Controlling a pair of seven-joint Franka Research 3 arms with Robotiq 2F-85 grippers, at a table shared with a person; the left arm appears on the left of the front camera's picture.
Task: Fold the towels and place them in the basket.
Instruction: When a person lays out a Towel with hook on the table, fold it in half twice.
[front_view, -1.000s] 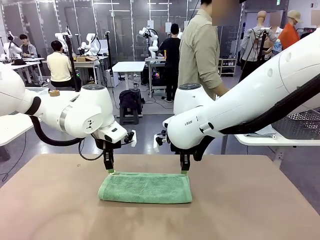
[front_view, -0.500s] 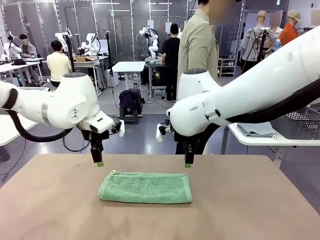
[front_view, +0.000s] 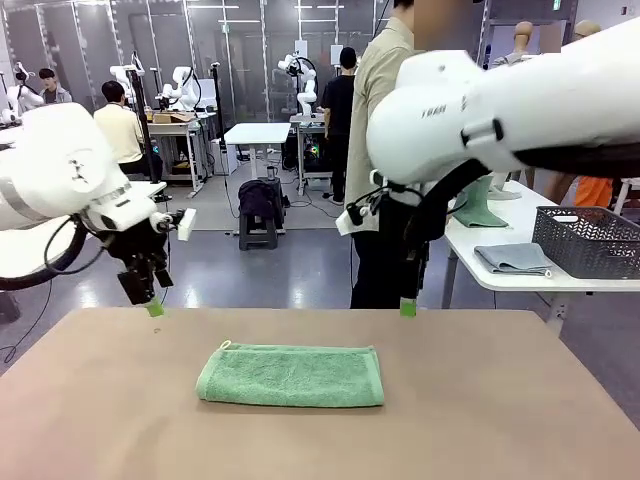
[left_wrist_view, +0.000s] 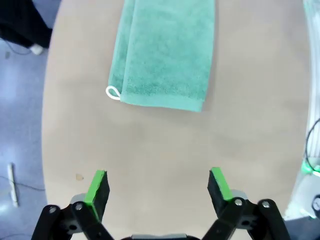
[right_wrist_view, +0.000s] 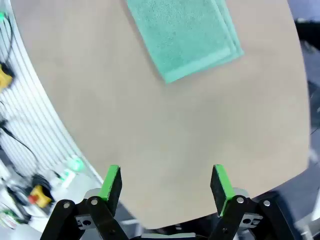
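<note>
Our left gripper (left_wrist_view: 157, 182) hangs with its fingers spread wide, holding nothing, above the far left edge of the tabletop (front_view: 500, 410). Our right gripper (right_wrist_view: 165, 181) is equally wide, above the far edge right of the middle. Between them, touching neither, the mint green towel (front_view: 290, 375) lies folded mid-tabletop, with a white loop (front_view: 224, 346) at its far left corner. The basket (front_view: 590, 213) stands on a side table (front_view: 520, 281), near a grey towel (front_view: 512, 258).

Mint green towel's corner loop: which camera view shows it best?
The left wrist view: the white loop sits clear and close at the towel corner. The front view shows it as a tiny speck; the right wrist view shows a plain towel end.
</note>
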